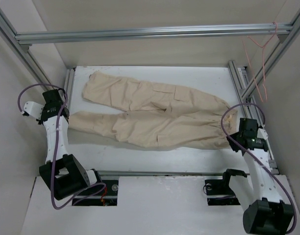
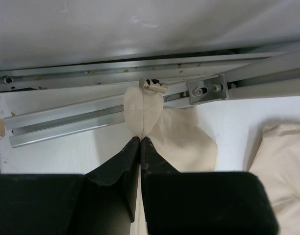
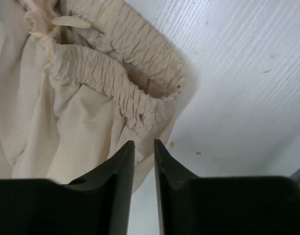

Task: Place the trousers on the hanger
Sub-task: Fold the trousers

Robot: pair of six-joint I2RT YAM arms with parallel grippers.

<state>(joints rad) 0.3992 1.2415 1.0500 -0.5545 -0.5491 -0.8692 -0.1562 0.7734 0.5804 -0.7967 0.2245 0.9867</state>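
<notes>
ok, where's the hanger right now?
Top external view, far right: the pink wire hanger hangs from the upper frame corner, beyond the right rail, clear of the trousers on the table.

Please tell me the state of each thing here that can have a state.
hanger: hanging from the frame, far right, empty.
trousers: spread flat on the table, not on the hanger.
left end effector: shut on a trouser leg's end.
right end effector: jaws nearly together at the waistband; grip unclear.
</notes>
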